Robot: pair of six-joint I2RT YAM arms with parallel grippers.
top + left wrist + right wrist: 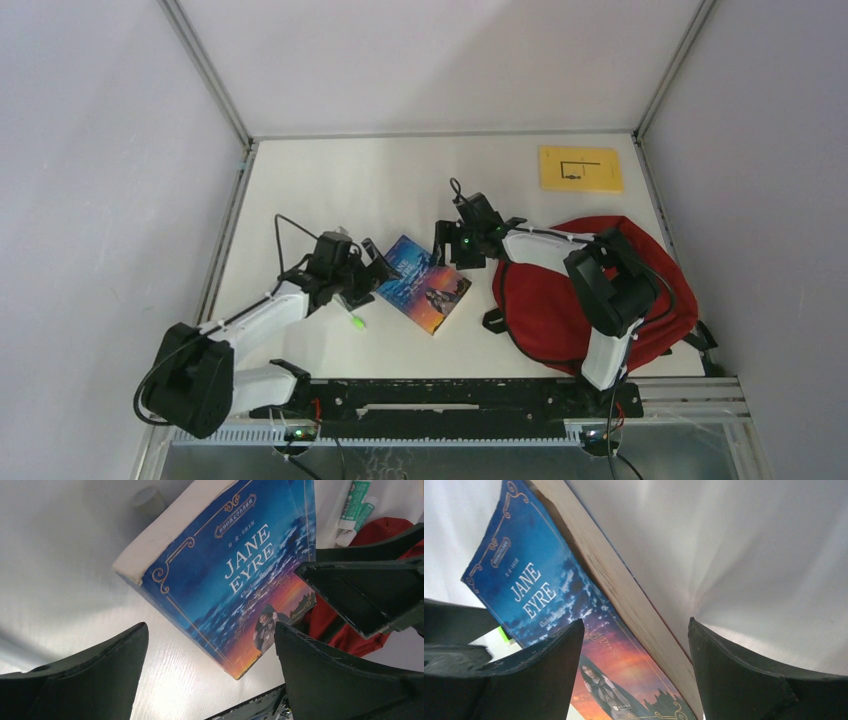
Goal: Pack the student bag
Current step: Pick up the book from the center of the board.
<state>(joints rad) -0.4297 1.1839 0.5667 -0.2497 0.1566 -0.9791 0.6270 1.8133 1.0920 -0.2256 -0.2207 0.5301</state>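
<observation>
- left gripper (377,262) – jaws spread, gripping nothing, at the book's left edge
- book (428,284), "Jane Eyre" – lay mid-table
- right gripper (450,245) – jaws apart, unclamped, at the book's page edge
- student bag (545,305) – lay just right of the book, under the right arm

From above, the right arm (605,285) lies across the backpack (545,315) and hides its middle. The green thing (356,322) on the worktop (330,180) is too small to tell. In the left wrist view, the book (225,580) and a green-and-white tube (357,502) run off the top edge.
</observation>
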